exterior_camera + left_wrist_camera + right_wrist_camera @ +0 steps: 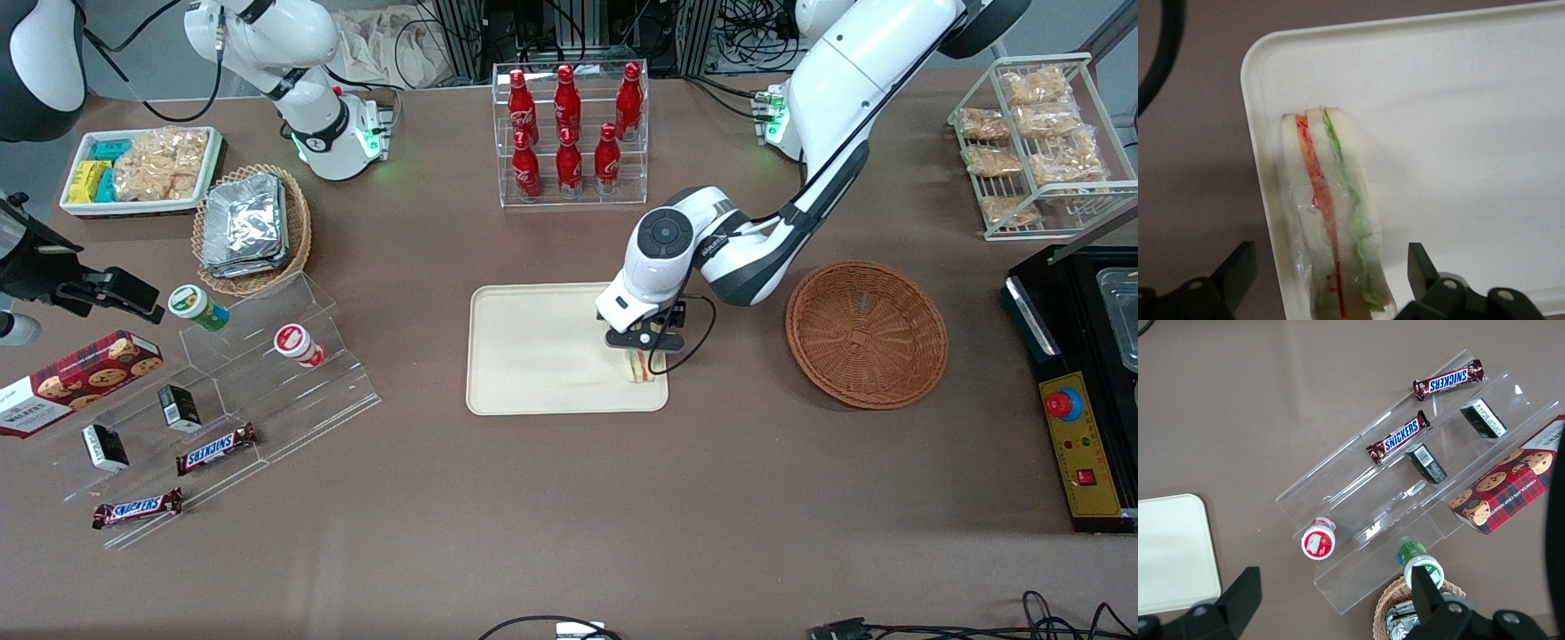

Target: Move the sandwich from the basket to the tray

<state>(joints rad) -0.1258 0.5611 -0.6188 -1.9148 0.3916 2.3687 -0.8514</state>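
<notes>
Here the sandwich (638, 366) stands on edge inside the tray (533, 347), about midway along the short edge that is nearest the basket (867, 333), just beside the low rim. In the left wrist view the sandwich (1331, 220) shows its layered cut face: pale bread slices with an orange-red stripe and a green stripe running lengthwise, so its long axis lies along the tray's (1458, 120) short edge and its narrower end points toward the rounded corner. Clear wrap glints over the bread. The gripper (642, 349) hangs directly above the sandwich, and its black fingers (1421, 267) are spread, one on each side of the wedge with a visible gap to the bread, touching nothing. The rest of the tray is bare cream surface. The basket sits on the brown table (569, 533) well apart from the tray, toward the working arm's end, with nothing in it. Farther from the front camera than the tray stands a clear rack of red bottles (569, 124).
</notes>
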